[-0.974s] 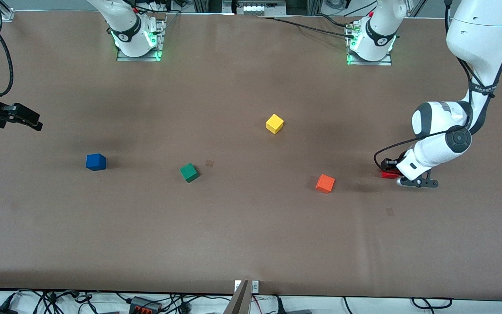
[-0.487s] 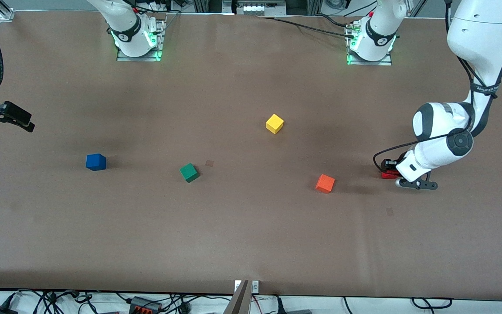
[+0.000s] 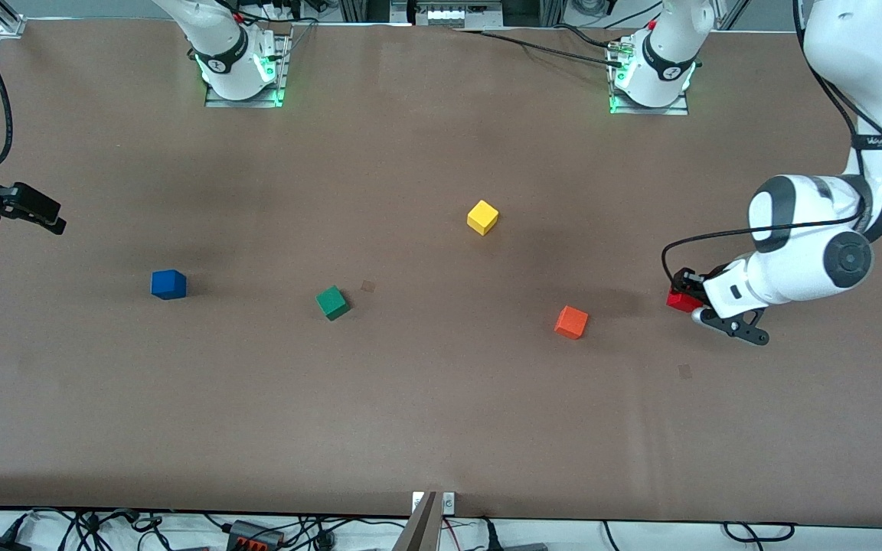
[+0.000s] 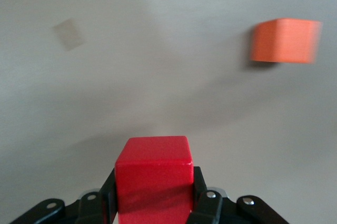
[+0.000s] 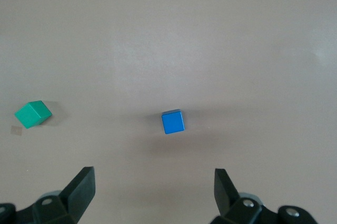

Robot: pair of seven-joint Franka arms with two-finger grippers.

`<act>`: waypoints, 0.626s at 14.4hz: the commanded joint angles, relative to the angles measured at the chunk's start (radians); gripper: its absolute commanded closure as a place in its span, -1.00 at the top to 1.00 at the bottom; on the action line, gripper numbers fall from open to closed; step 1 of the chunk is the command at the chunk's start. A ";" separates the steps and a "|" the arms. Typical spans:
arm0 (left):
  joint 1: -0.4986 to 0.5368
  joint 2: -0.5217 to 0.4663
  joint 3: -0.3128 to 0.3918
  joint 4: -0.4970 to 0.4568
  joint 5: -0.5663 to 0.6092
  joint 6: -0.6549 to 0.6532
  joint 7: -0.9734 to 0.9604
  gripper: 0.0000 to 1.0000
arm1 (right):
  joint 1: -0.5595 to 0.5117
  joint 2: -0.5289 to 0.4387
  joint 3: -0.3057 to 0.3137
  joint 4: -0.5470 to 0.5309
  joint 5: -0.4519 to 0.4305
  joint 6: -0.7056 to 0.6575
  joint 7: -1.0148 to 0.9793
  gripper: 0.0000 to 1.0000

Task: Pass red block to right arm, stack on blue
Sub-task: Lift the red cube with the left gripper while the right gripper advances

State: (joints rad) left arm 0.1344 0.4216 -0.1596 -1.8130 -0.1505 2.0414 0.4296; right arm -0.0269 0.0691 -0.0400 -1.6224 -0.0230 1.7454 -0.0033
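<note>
Left gripper (image 3: 684, 298) pinching red block (image 3: 681, 300), now lifted off table (image 3: 441, 428), frame's right. Right gripper (image 3: 43, 218) spread wide, waiting at left edge; blue block (image 3: 168, 284) unmoved.

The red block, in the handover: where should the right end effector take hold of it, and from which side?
Probably the lower part of the red block, from the side: the left end effector is shut on two sides higher up, leaving the bottom free. The right end effector is open, above the blue block.

Five cubes: one red cube (image 3: 681, 300), one blue cube (image 3: 168, 284), one green cube (image 3: 332, 302), one yellow cube (image 3: 482, 217), one orange cube (image 3: 571, 322)
</note>
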 commanded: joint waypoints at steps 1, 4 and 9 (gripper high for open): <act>0.025 0.002 -0.018 0.102 -0.128 -0.144 0.144 -0.49 | -0.004 0.003 0.002 0.018 0.003 -0.015 -0.012 1.00; 0.047 0.002 -0.017 0.139 -0.309 -0.237 0.288 -0.49 | -0.004 0.003 0.002 0.016 0.003 -0.017 -0.012 1.00; 0.067 0.000 -0.018 0.146 -0.669 -0.390 0.510 -0.49 | -0.010 0.003 0.002 0.016 0.003 -0.017 -0.014 1.00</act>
State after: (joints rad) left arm 0.1841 0.4170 -0.1613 -1.6854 -0.6917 1.7205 0.8346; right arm -0.0282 0.0691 -0.0406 -1.6224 -0.0230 1.7452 -0.0033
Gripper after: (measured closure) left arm 0.445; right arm 0.000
